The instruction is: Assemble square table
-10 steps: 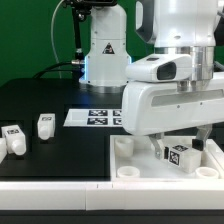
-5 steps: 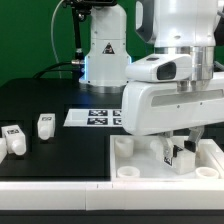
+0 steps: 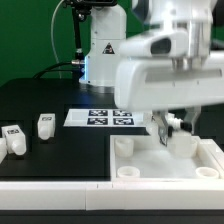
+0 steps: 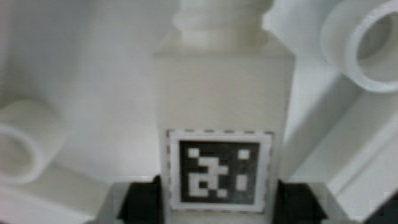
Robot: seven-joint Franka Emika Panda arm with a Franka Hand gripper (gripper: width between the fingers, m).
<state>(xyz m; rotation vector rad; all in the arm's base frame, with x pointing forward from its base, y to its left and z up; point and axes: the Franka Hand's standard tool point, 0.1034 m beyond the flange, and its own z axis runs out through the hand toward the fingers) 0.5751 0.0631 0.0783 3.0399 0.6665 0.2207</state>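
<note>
The white square tabletop, a tray with a raised rim and round corner holes, lies at the exterior view's lower right. My gripper hangs over its far right part, shut on a white block leg that bears a black-and-white tag. In the wrist view the leg stands between my dark fingers, tag facing the camera, with my gripper at its tagged end and the tray's round holes beside it. Three more legs lie on the black table at the left.
The marker board lies flat behind the tray. The robot's base stands at the back. A long white bar runs along the front edge. The arm's large white body hangs above the tray's right side.
My arm has risen, lifting the leg over the tray's right part. The tag now sits higher and partly hidden.
</note>
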